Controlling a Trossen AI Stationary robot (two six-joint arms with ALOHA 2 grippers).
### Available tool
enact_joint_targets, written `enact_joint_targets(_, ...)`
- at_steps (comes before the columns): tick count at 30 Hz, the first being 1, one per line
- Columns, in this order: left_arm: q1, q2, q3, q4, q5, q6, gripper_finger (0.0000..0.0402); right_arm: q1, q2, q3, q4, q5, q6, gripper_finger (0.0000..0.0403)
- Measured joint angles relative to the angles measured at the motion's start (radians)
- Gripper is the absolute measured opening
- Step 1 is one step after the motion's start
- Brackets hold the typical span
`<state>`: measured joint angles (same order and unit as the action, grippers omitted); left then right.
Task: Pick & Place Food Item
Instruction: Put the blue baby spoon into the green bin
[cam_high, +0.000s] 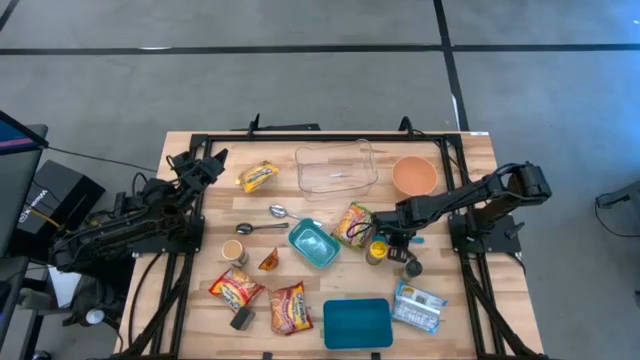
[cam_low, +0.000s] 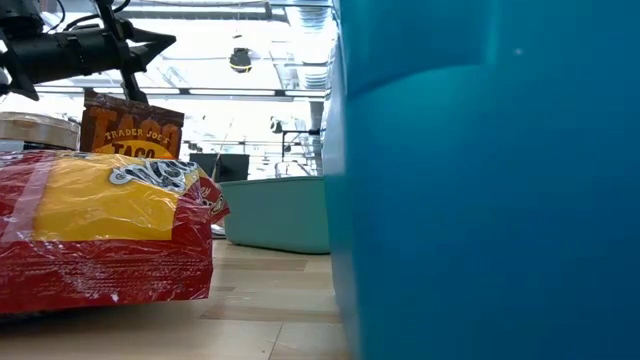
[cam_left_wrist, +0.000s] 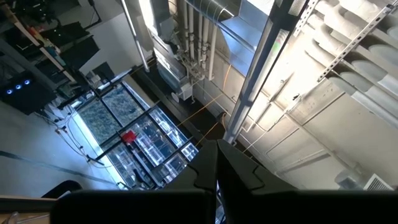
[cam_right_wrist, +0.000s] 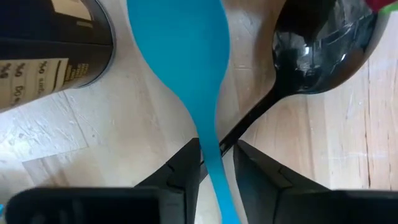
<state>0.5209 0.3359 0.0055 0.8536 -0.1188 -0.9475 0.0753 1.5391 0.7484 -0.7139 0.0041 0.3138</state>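
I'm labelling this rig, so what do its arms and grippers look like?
Both arms are black, jointed links on black frames, with black cables trailing beside the left arm. The right arm looks the same. The right gripper has two matte black, wedge-shaped fingers. No markings are legible.

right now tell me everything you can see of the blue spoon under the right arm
The blue spoon looks like smooth, matte plastic in one solid colour: a broad oval bowl narrowing to a thin handle. It lies flat on the wooden table, its handle running between the two fingers of the right gripper, which stand close on either side. A black spoon lies beside it, its handle meeting the blue handle at the fingers. A dark can stands on the other side.
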Motion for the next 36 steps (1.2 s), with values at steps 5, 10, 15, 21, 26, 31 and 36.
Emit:
enact_joint_targets(5,0.000,0.000,0.000,0.000,0.000,0.000,0.0002,0.000,0.000,0.000,0.000,0.000,0.000,0.0054)
enact_joint_targets(10,0.000,0.000,0.000,0.000,0.000,0.000,0.0002,0.000,-0.001,0.001,0.000,0.000,-0.002,0.0034)
enact_joint_targets(15,0.000,0.000,0.000,0.000,0.000,0.000,0.0002,0.000,-0.002,0.001,-0.001,0.000,-0.002,0.0036)
enact_joint_targets(21,0.000,0.000,0.000,0.000,0.000,0.000,0.0002,0.000,-0.002,0.001,-0.015,0.000,0.000,0.0039)
enact_joint_targets(26,0.000,0.000,0.000,0.000,0.000,0.000,0.0002,0.000,-0.032,0.000,-0.022,-0.002,0.000,0.0024)
enact_joint_targets(31,0.000,0.000,0.000,0.000,0.000,0.000,0.0002,0.000,-0.078,0.000,-0.040,-0.003,0.000,0.0030)
enact_joint_targets(36,0.000,0.000,0.000,0.000,0.000,0.000,0.0002,0.000,-0.119,-0.001,-0.056,-0.003,0.000,0.0029)
